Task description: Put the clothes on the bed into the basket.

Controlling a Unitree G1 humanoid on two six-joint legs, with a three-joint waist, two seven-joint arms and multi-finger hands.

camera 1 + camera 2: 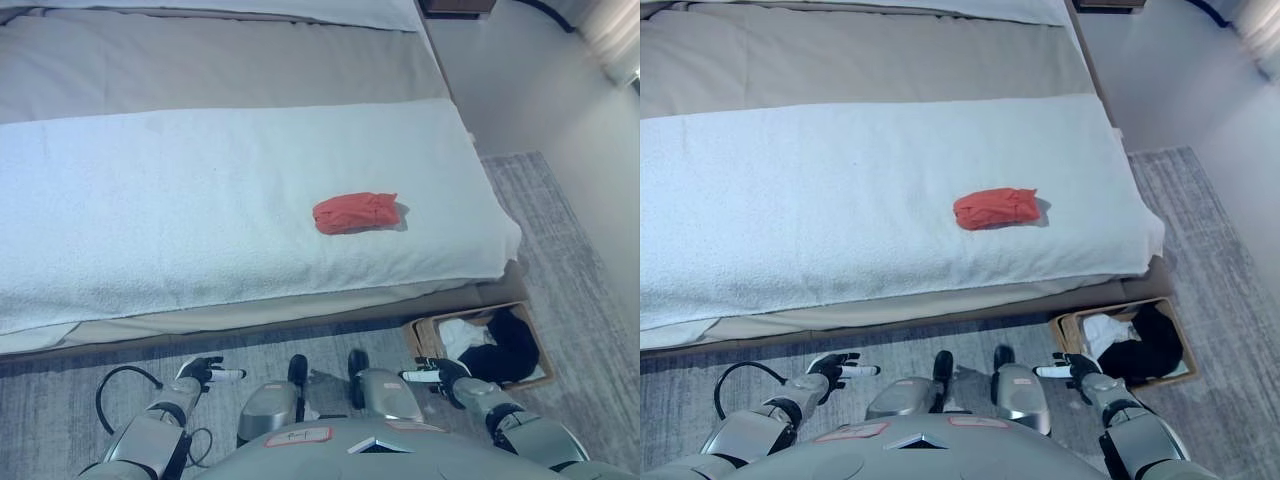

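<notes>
Looking down through the left eye, I see one red garment (356,212) bunched on the white blanket (150,210), right of the bed's (200,70) middle and well back from the near edge. It looks light, soft and limp, so I would pinch it across the bunched middle, where the folds give the fingers something to close on. The basket (425,337) sits on the grey rug (560,230) at the bed's right foot corner, with white and black clothes already inside. My left hand (205,372) hangs low over the rug, fingers relaxed and apart, holding nothing.

In the right eye, the right hand (1072,371) hovers just beside the basket's near-left corner, loosely spread and empty too. The blanket is soft and may lift with the garment if I dig in. Pale floor lies beyond the rug on the right.
</notes>
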